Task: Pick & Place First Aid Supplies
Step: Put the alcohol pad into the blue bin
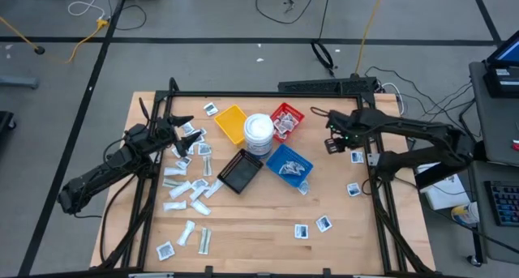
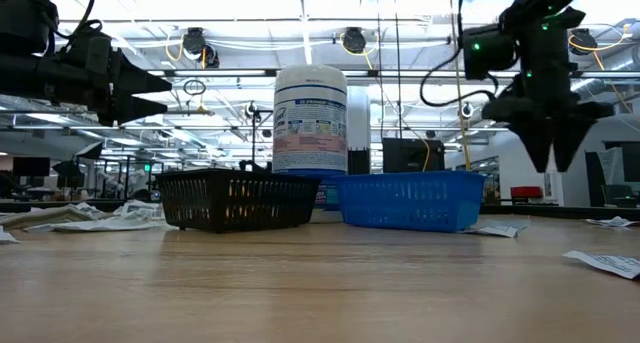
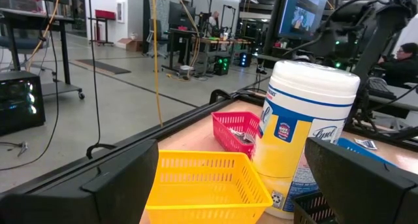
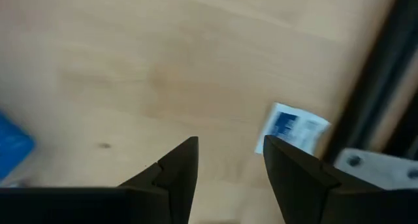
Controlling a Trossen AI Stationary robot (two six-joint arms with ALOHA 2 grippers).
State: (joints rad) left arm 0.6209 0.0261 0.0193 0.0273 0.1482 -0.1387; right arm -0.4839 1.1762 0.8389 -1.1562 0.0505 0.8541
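Small white packets, the first aid supplies, lie flat on the wooden table: a cluster at the left (image 1: pixel 186 189), a few near the front (image 1: pixel 312 227) and some at the right (image 1: pixel 354 189). My right gripper (image 1: pixel 332 143) hangs above the table right of the trays, pointing down, open and with nothing in it. One blue-printed packet (image 4: pixel 290 129) lies just beside its fingers, toward the table's right rail. My left gripper (image 1: pixel 185 132) waits level and open at the table's left, facing the yellow tray (image 3: pixel 202 178).
Yellow (image 1: pixel 231 122), red (image 1: pixel 285 120), blue (image 1: pixel 289 163) and black (image 1: pixel 240 171) trays ring a white lidded tub (image 1: pixel 259 134) at the table's middle. A dark frame rail (image 1: pixel 375 189) runs along the right side. Bare wood shows between the blue tray and the right rail.
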